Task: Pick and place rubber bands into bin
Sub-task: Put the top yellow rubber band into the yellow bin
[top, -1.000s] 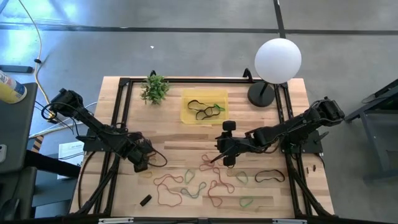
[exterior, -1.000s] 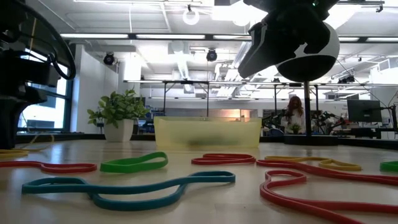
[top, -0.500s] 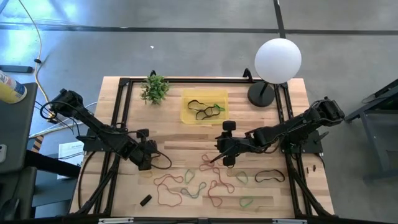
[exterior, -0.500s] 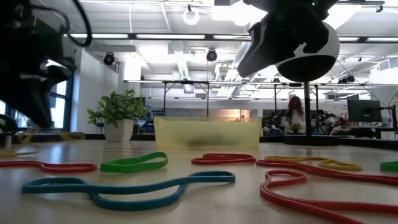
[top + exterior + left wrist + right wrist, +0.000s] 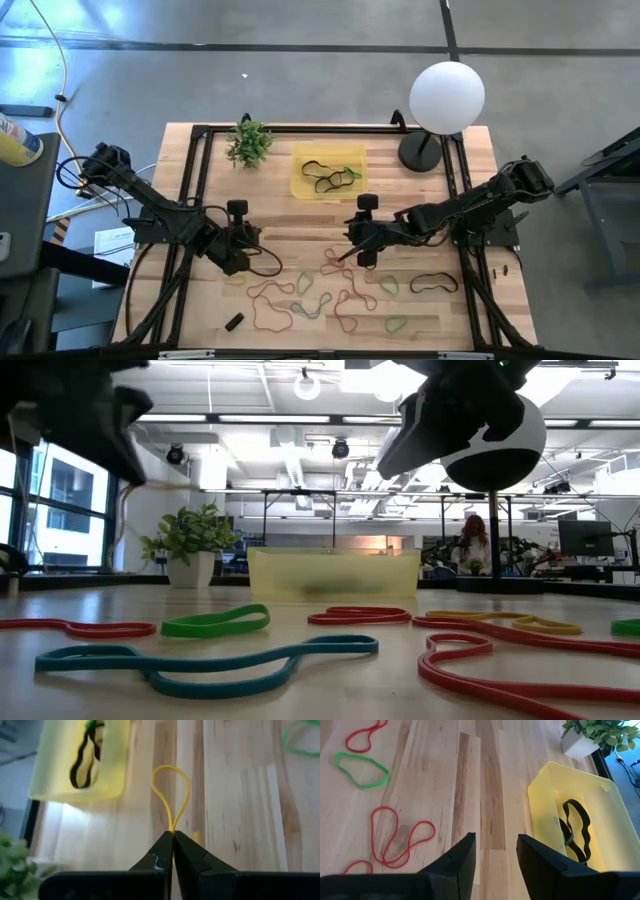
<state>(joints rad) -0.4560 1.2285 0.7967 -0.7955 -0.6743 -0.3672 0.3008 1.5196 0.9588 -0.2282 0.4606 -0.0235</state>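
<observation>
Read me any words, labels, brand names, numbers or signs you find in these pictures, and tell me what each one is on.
None can be read.
The yellow container at the high view's left edge carries print too small and blurred to read.
The monitor in the room behind the table shows nothing legible.
The bin, the rubber bands and the table carry no lettering.

The left gripper (image 5: pixel 172 839) has travelled across the table toward the middle over the last second, away from the left frame rail and nearer the bin (image 5: pixel 328 171). Its fingers are pinched on 1 yellow rubber band (image 5: pixel 171 795) (the loop hangs clear ahead of the tips). In the low view the arm has risen from table level to the upper corner.
</observation>
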